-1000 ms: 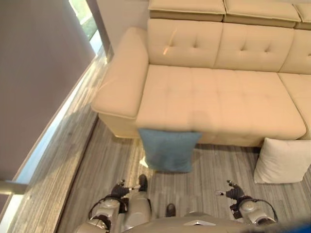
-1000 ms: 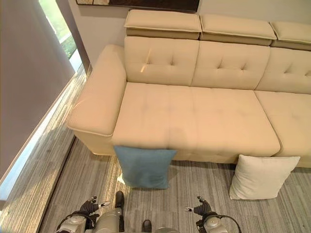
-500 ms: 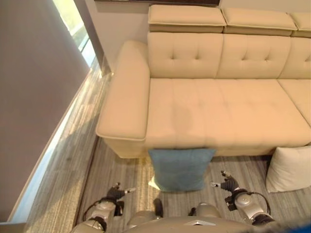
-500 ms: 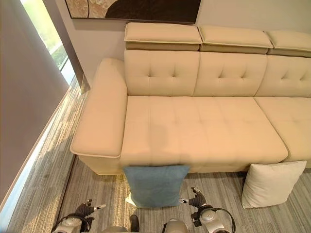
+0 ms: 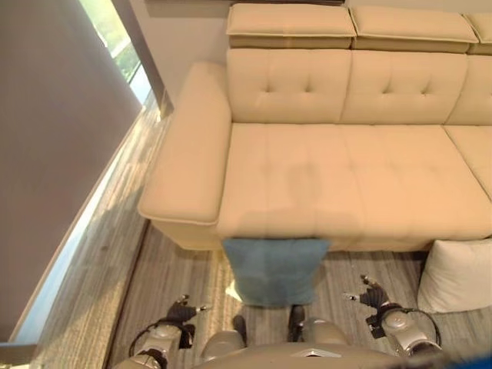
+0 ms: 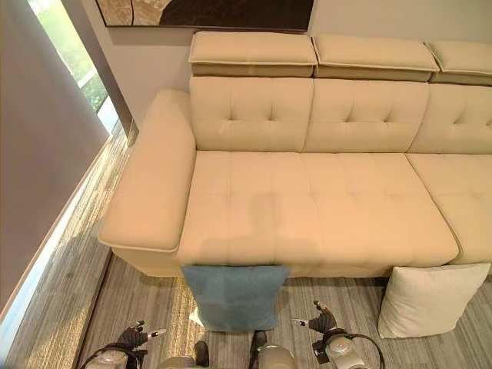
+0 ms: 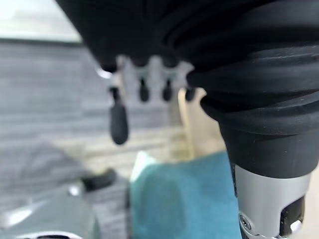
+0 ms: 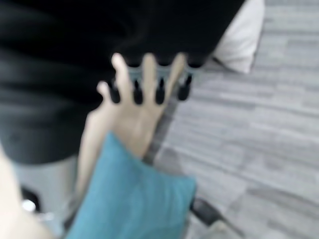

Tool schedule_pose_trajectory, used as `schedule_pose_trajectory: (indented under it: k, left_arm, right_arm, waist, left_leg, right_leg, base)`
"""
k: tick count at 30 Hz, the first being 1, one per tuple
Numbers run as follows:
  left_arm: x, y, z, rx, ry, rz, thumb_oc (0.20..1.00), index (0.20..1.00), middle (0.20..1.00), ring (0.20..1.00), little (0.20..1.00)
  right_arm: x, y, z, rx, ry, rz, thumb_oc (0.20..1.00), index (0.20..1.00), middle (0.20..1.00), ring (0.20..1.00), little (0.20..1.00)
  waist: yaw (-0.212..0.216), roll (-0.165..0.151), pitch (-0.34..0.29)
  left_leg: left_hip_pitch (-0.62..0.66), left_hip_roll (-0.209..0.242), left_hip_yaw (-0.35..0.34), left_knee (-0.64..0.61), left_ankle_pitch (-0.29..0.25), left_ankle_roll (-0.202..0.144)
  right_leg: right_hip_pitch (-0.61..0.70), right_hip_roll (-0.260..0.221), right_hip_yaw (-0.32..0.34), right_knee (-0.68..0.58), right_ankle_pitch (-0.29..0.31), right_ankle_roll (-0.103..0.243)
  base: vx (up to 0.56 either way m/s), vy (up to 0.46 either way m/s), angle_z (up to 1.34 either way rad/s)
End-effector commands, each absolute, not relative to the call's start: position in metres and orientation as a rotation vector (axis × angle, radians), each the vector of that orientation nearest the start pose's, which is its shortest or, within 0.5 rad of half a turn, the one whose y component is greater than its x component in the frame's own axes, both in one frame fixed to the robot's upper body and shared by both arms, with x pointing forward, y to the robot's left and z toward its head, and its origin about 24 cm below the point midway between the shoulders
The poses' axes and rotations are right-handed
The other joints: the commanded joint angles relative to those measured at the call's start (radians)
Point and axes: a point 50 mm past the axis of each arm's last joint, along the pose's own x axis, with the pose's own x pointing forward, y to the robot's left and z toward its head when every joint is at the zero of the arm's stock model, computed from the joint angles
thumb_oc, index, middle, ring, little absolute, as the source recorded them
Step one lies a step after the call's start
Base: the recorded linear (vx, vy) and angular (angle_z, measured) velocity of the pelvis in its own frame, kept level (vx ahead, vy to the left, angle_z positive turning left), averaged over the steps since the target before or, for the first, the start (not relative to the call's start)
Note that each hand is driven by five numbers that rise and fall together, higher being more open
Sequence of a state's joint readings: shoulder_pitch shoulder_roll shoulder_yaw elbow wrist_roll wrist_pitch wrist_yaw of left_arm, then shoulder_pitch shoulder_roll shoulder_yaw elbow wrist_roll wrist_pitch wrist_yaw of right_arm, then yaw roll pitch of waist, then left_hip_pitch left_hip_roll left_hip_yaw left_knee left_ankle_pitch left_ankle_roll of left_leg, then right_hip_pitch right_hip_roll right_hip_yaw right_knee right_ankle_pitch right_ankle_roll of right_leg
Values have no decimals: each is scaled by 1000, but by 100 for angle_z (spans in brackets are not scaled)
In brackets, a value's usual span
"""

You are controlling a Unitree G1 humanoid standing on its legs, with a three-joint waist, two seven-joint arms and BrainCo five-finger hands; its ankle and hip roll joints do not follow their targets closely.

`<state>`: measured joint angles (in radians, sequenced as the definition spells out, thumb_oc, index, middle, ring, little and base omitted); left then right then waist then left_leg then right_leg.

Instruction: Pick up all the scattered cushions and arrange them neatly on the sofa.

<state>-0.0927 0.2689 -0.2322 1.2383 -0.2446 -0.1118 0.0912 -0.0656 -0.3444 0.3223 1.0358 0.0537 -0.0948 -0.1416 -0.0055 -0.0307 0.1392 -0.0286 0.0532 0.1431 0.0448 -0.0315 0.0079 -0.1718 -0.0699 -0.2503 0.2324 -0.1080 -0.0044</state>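
**Mia:** Where is the blue cushion (image 6: 233,297)?

**Ben:** It stands on the floor (image 6: 154,307) and leans on the front of the sofa (image 6: 307,207), under the seat nearest the armrest (image 6: 150,192). It is upright, and its top edge touches the front edge of the seat.

**Mia:** Is there one more cushion?

**Ben:** Yes, a white cushion (image 6: 430,298). It also sits on the floor and leans on the sofa front, well apart from the blue one, on the robot's right side.

**Mia:** What does the left hand (image 6: 137,335) do?

**Ben:** It hangs low over the floor, near the blue cushion's lower left corner. It does not touch it. In the left wrist view the dark fingertips (image 7: 118,122) hang down loose, so the hand is relaxed and holds nothing.

**Mia:** And the right hand (image 6: 323,320)?

**Ben:** It is low over the floor too, between the two cushions and nearer the blue one. Its fingers are spread out and it holds nothing. In the right wrist view the fingertips (image 8: 159,93) sit in a straight row, with the blue cushion just past them.

**Mia:** What else is there?

**Ben:** The sofa is tan with soft button dents on its back. A picture (image 6: 207,11) hangs on the wall behind it. A window (image 6: 69,69) lets light in on the robot's left.
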Motion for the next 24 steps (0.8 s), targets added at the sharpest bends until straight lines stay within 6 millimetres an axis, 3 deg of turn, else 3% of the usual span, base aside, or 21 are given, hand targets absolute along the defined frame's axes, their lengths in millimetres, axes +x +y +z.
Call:
schedule_pose_trajectory:
  k: [1,2,3,6,7,9,10,11,13,16,18,19,22,24]
  left_arm:
    - [166,248,-130,233,905,236,1000,1000,1000,1000,1000]
    - [174,248,-126,229,874,248,1000,1000,1000,1000,1000]
    - [196,246,-115,230,796,264,1000,1000,1000,1000,1000]
    - [218,244,-101,239,711,281,1000,1000,1000,1000,1000]
    - [241,244,-83,230,606,304,1000,1000,1000,1000,1000]
    - [256,244,-69,215,531,319,1000,1000,1000,1000,1000]
    - [270,242,-55,197,463,308,1000,1000,1000,1000,1000]
    - [270,242,-55,197,463,308,1000,1000,1000,1000,1000]
    - [290,242,-34,146,371,312,1000,1000,1000,1000,1000]
    - [300,243,-24,132,335,317,1000,1000,1000,1000,1000]
    - [313,241,-8,132,281,315,1000,1000,1000,1000,1000]
    - [323,240,5,136,234,320,1000,1000,1000,1000,1000]
    - [333,239,17,150,201,324,1000,1000,1000,1000,1000]
    - [345,242,36,173,145,345,1000,1000,1000,1000,1000]
  right_arm:
    - [176,-239,-119,-516,796,-30,1000,1000,1000,1000,1000]
    - [180,-239,-117,-514,781,-41,1000,1000,1000,1000,1000]
    - [192,-240,-110,-513,740,-69,1000,1000,1000,1000,1000]
    - [210,-240,-99,-514,679,-106,1000,1000,1000,1000,1000]
    - [229,-242,-84,-513,599,-152,1000,1000,1000,1000,1000]
    - [246,-244,-69,-510,516,-189,1000,1000,1000,1000,1000]
    - [262,-247,-51,-498,433,-217,1000,1000,1000,1000,1000]
    - [262,-247,-51,-498,433,-217,1000,1000,1000,1000,1000]
    - [286,-249,-23,-488,311,-256,1000,1000,1000,1000,1000]
    - [299,-246,-9,-478,254,-268,1000,1000,1000,1000,1000]
    - [314,-244,10,-466,180,-286,1000,1000,1000,1000,1000]
    - [326,-242,28,-457,111,-309,1000,1000,1000,1000,1000]
    - [337,-243,47,-447,43,-338,1000,1000,1000,1000,1000]
    - [347,-244,68,-439,-34,-377,1000,1000,1000,1000,1000]
  waist:
    - [-6,-43,34]
    - [-7,-43,48]
    - [-8,-42,89]
    - [-10,-33,124]
    - [-9,-22,150]
    - [-13,-11,154]
    - [-15,-4,158]
    - [-15,-4,155]
    - [-21,7,169]
    - [-22,13,157]
    - [-25,18,149]
    - [-27,23,153]
    - [-28,24,139]
    - [-35,24,136]
  left_leg:
    - [-39,-34,-8,39,-19,-11]
    - [-63,-32,-10,46,-17,-13]
    - [-138,-26,-14,75,-11,-16]
    - [-244,-21,-18,126,-10,-14]
    - [-338,-18,-21,181,-29,-18]
    - [-427,-19,-20,221,-30,-14]
    - [-509,-13,-18,271,-37,-12]
    - [-513,-13,-18,273,-37,-12]
    - [-658,4,-15,372,-54,-14]
    - [-764,16,-13,428,-66,-16]
    - [-863,24,-13,484,-78,-15]
    - [-954,29,-16,541,-85,-14]
    - [-1045,36,-21,592,-101,-14]
    - [-1128,34,-25,644,-113,-13]
  right_leg:
    - [115,-49,19,-157,65,84]
    - [97,-51,18,-153,67,83]
    - [28,-61,20,-135,76,80]
    - [-89,-72,27,-74,77,73]
    - [-198,-77,39,7,53,71]
    - [-296,-87,48,63,45,68]
    - [-374,-100,56,115,29,61]
    - [-378,-100,57,117,28,61]
    - [-529,-118,71,226,3,51]
    - [-635,-126,79,287,-12,50]
    - [-734,-133,88,346,-24,45]
    - [-823,-138,102,404,-37,40]
    - [-912,-137,108,452,-54,35]
    - [-996,-134,114,504,-68,31]
  base:
    - [-105,-38,20]
    - [-268,-49,17]
    - [-370,-49,6]
    - [-256,-2,7]
    - [-265,48,10]
    - [-180,71,1]
    - [-131,52,-4]
    - [-130,53,-2]
    - [-140,43,0]
    - [-70,19,-5]
    - [-31,7,1]
    - [-42,2,5]
    - [-3,-6,-2]
    - [19,2,1]
